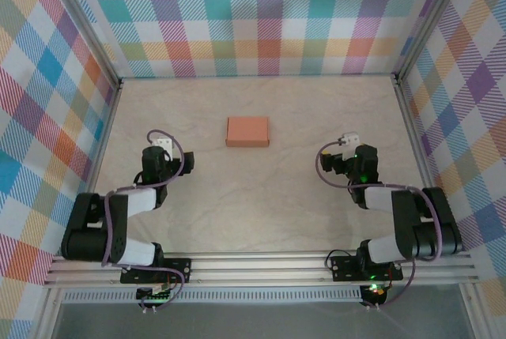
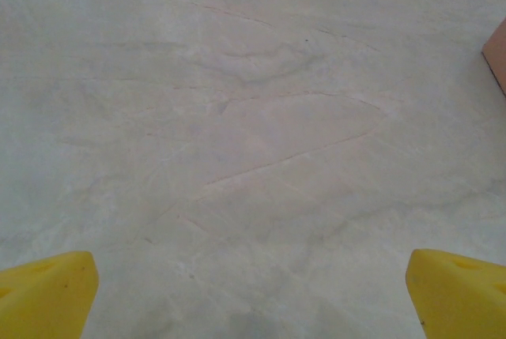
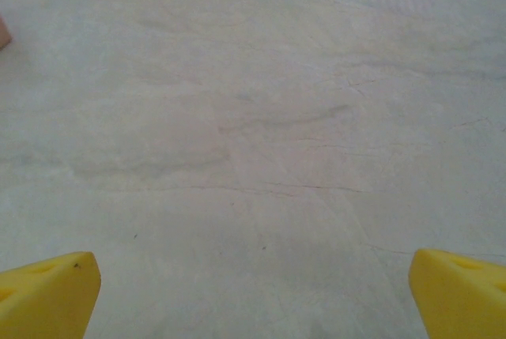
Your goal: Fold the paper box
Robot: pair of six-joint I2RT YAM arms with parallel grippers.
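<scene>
The paper box (image 1: 247, 131) is a small flat salmon-orange rectangle lying on the pale table, centred between the two arms and a little farther back. A corner of it shows at the right edge of the left wrist view (image 2: 496, 54) and a sliver at the left edge of the right wrist view (image 3: 3, 32). My left gripper (image 2: 253, 295) stands open over bare table, well to the left of the box, its yellow fingertips (image 2: 43, 291) far apart. My right gripper (image 3: 253, 295) is open too, well to the right of the box, with nothing between its fingers (image 3: 458, 288).
Plaid-patterned walls (image 1: 261, 15) enclose the table on the left, back and right. An aluminium rail (image 1: 261, 264) runs along the near edge where the arm bases are bolted. Bare tabletop (image 1: 261, 197) lies between the arms and the box.
</scene>
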